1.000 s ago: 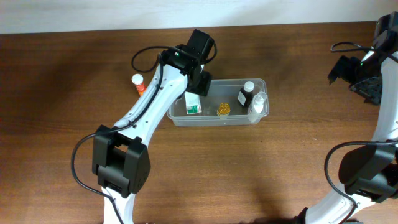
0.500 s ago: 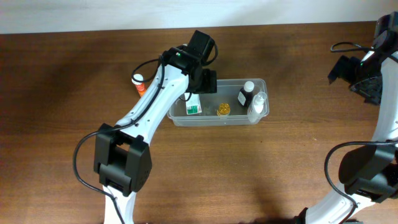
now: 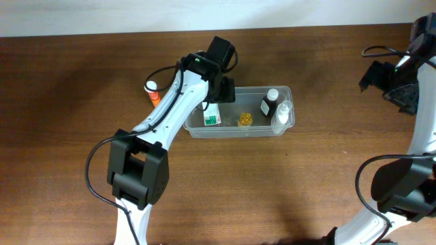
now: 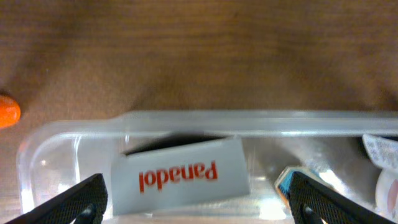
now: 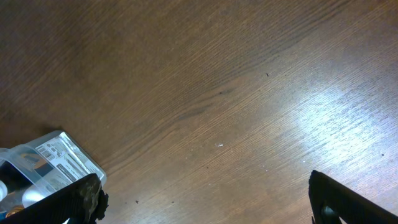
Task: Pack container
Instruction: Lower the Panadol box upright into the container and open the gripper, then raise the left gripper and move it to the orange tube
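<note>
Overhead: the clear container (image 3: pixel 235 134) sits mid-table, holding a white-and-green box (image 3: pixel 212 115), a yellow item (image 3: pixel 244 120), a dark bottle (image 3: pixel 268 104) and a white bottle (image 3: pixel 282 113). The left gripper (image 3: pixel 222 92) hovers over its left end. An orange bottle (image 3: pixel 152 90) stands outside, probably next to fetch.

Left wrist: fingers (image 4: pixel 87 198) apart, empty, above the box.

Right wrist: the right gripper (image 5: pixel 205 202) is spread wide over the table (image 5: pixel 217 93), holding nothing.

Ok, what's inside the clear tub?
The clear plastic tub holds a white Panadol box, a small round yellow item, a dark white-capped bottle and a pale bottle. The left arm covers one corner.
</note>
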Controlling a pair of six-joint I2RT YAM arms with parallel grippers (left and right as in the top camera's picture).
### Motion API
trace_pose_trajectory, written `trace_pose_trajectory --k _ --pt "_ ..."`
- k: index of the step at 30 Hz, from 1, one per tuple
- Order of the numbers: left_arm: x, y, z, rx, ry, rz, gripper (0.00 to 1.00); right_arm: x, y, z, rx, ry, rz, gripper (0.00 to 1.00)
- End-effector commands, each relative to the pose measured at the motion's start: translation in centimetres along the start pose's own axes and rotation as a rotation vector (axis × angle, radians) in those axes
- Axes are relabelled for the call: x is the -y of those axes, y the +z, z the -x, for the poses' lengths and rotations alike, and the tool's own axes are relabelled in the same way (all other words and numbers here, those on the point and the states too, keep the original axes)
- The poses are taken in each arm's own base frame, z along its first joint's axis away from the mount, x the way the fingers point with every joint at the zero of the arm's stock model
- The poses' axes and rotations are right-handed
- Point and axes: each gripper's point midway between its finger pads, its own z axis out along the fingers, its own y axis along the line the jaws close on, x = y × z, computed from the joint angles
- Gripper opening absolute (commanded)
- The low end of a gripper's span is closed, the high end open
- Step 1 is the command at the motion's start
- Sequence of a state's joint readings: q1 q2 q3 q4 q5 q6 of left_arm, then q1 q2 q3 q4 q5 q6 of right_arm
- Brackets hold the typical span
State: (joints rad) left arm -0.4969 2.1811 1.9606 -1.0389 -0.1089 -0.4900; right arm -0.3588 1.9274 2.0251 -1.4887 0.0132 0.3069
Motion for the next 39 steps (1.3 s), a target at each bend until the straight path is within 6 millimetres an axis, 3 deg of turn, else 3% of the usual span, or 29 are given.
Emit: trace_pose_trajectory --k 1,11,34,39 --pt "-0.27 0.33 0.91 0.030 0.019 0.008 0.93 0.06 -0.33 0.07 0.009 0.004 0.004 0.98" --pt "-0.19 0.48 1.01 0.034 0.018 0.007 0.72 0.06 -0.33 0.07 0.009 0.004 0.004 0.98" --pt "-0.22 0.48 0.94 0.030 0.184 0.010 0.51 0.06 -0.33 0.07 0.009 0.004 0.004 0.98" --pt "-0.23 0.48 0.91 0.029 0.184 0.010 0.50 0.06 -0.33 0.07 0.009 0.004 0.004 0.98"
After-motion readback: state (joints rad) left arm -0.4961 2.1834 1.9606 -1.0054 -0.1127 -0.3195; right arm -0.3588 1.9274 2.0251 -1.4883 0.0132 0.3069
